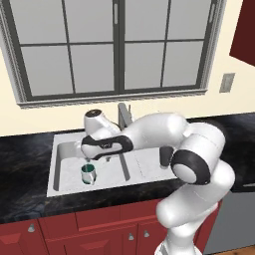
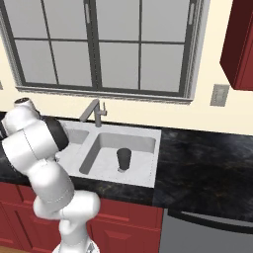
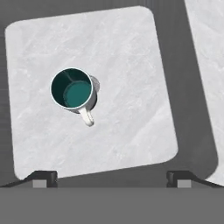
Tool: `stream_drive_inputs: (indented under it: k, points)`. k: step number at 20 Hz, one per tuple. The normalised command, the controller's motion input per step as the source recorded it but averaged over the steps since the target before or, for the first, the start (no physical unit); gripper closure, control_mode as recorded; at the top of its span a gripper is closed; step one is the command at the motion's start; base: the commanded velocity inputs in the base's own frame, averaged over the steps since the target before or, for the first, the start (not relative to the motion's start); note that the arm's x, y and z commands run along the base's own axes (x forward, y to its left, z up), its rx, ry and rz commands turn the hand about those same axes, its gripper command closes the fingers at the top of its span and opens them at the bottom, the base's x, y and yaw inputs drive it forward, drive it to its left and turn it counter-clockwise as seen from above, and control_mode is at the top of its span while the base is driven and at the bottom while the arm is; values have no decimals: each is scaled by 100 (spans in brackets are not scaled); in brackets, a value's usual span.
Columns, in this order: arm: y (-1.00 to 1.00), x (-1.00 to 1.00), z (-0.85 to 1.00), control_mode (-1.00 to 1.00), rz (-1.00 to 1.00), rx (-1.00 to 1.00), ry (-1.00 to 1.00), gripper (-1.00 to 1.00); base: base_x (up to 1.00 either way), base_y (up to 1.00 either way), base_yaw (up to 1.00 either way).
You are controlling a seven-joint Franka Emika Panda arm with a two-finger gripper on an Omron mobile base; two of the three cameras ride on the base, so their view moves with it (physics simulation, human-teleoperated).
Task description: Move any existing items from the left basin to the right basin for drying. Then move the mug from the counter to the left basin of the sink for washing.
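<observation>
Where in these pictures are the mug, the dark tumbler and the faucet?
mug (image 3: 72,88), hand view, on its teal inside bottom.
dark tumbler (image 2: 123,159), right base view, on its side wall.
faucet (image 2: 98,114), right base view, on its upright post.

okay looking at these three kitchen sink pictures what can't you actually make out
- Left basin, right base view: the arm covers most of it.
- Tumbler, left base view: the arm's elbow hides part of it.
- Mug, hand view: seen from above, its outer side is hidden.
- Left basin drain, hand view: mostly hidden by the mug.
</observation>
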Motion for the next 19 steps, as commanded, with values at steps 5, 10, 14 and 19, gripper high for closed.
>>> stream_drive_inputs:
  k: [5, 10, 14, 19]
  points:
    - [-26, -38, 52, -100, 0, 0, -2, -100, 0, 0, 0]
    - [-17, -52, 51, -100, 0, 0, -3, -100, 0, 0, 0]
    - [-10, -58, 53, -100, 0, 0, -5, -100, 0, 0, 0]
    - [-7, -66, 52, -100, 0, 0, -7, -100, 0, 0, 0]
